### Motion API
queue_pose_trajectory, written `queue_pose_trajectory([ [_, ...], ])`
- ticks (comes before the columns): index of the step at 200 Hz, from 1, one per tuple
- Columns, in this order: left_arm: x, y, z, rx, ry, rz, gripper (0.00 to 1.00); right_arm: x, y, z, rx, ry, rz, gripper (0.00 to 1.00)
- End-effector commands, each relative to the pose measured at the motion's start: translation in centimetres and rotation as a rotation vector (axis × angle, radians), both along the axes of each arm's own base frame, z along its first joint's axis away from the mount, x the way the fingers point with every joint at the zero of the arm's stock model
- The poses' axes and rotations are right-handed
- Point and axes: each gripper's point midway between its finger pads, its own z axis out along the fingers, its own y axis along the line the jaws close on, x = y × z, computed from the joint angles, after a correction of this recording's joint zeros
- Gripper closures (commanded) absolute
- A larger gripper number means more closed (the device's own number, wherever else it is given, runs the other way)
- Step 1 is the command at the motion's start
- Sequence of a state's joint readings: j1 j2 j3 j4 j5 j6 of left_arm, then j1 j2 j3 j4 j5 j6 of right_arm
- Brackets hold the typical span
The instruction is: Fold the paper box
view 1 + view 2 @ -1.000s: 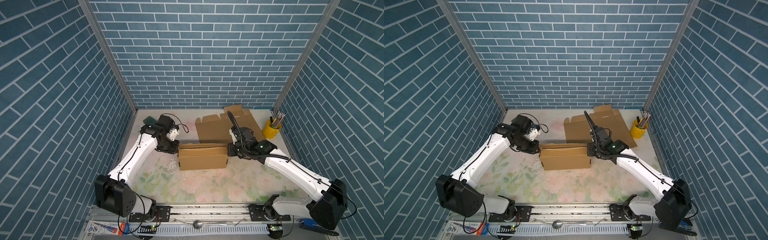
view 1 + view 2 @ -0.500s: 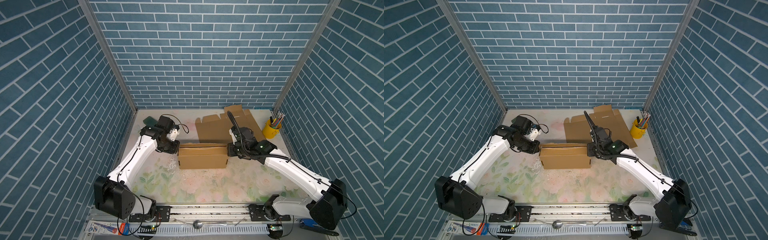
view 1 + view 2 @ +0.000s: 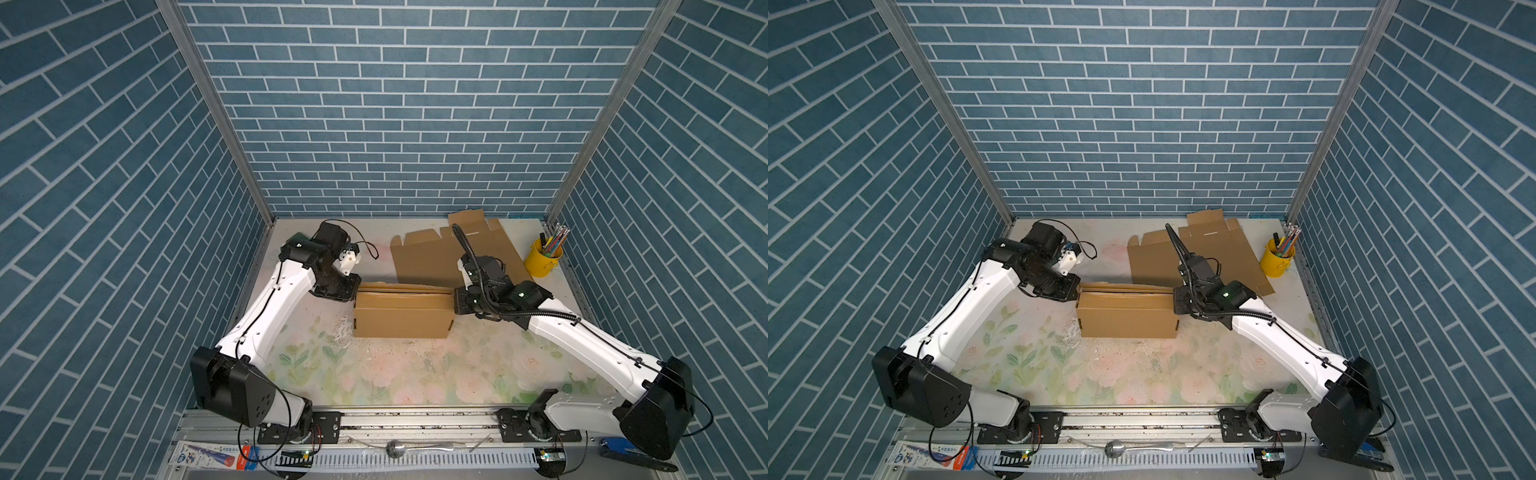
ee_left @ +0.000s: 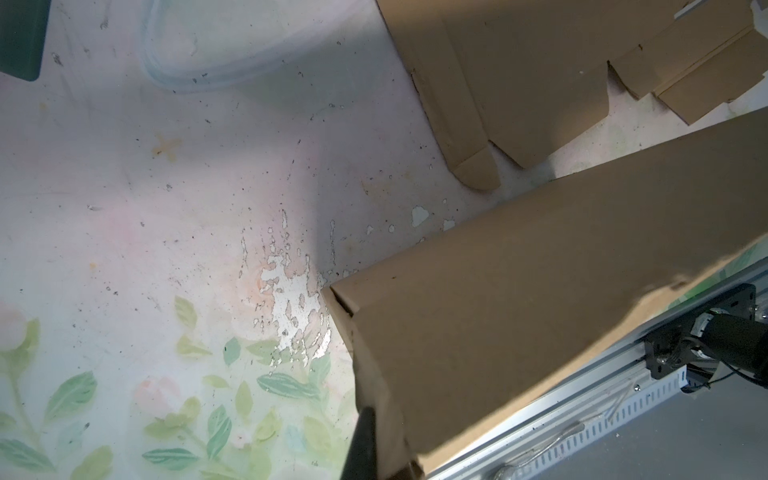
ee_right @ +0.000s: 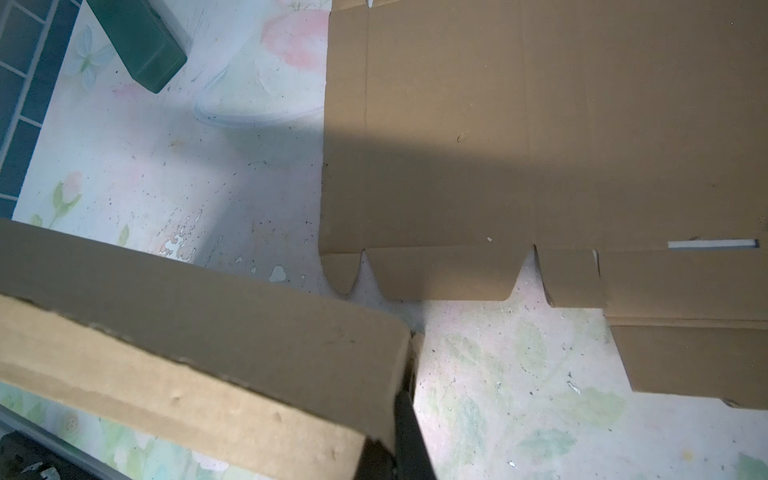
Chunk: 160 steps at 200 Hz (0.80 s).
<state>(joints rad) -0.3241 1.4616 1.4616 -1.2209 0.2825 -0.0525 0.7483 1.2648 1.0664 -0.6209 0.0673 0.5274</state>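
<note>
One folded paper box (image 3: 401,318) stands in the middle of the counter (image 3: 415,374). Beyond it lies one flat cardboard blank. One yellow cup (image 3: 538,264) at the far right holds several pens (image 3: 555,241), too small to count. One dark green block (image 5: 141,45) sits at the far left. One spoon (image 3: 395,450) lies near. There are two arms: left arm (image 3: 270,311) and right arm (image 3: 582,345).

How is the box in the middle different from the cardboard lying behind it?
The box is folded up and stands tall; the sheet lies flat, unfolded. The left claw and right claw grip the box's ends; neither touches the sheet. Both are plain brown cardboard.
</note>
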Motion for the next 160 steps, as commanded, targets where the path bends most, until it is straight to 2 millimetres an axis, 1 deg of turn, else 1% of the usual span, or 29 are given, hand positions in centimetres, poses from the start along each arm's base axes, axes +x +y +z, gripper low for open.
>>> queue_pose_trajectory([
  [1,-0.6,0.3,0.6,0.011,0.028,-0.006,1.0,-1.8,-2.2,-2.3,-0.132,0.08,-0.028,1.0],
  [18,-0.5,-0.1,0.7,-0.011,0.026,0.0,1.0,-1.5,-1.8,-0.7,-0.111,0.057,-0.019,1.0],
  [31,-0.5,-0.3,0.5,-0.026,0.026,0.008,1.0,-1.5,-1.5,-0.1,-0.105,0.057,-0.004,1.0],
  [39,-0.6,-0.5,0.3,-0.039,0.029,0.009,1.0,-1.5,-1.3,-0.1,-0.106,0.062,0.001,1.0],
  [55,-0.7,-0.6,-0.3,-0.045,0.04,0.011,1.0,-1.7,-1.0,-0.9,-0.096,0.081,0.011,1.0],
  [78,-1.0,-0.3,-1.2,-0.025,0.058,0.012,1.0,-2.1,-0.2,-1.3,-0.05,0.109,0.02,1.0],
  [101,-1.2,0.1,-1.8,0.0,0.068,0.007,1.0,-2.2,0.0,-1.0,-0.019,0.111,0.019,0.95],
  [120,-1.1,0.1,-1.8,0.003,0.066,0.006,1.0,-2.4,0.0,-0.8,-0.01,0.119,0.018,0.92],
  [144,-1.0,0.1,-1.7,0.003,0.062,0.001,1.0,-2.6,-0.1,-1.0,-0.019,0.137,0.014,0.81],
  [160,-1.0,0.1,-1.9,0.006,0.064,0.0,1.0,-2.7,-0.3,-1.3,-0.026,0.145,0.011,0.79],
])
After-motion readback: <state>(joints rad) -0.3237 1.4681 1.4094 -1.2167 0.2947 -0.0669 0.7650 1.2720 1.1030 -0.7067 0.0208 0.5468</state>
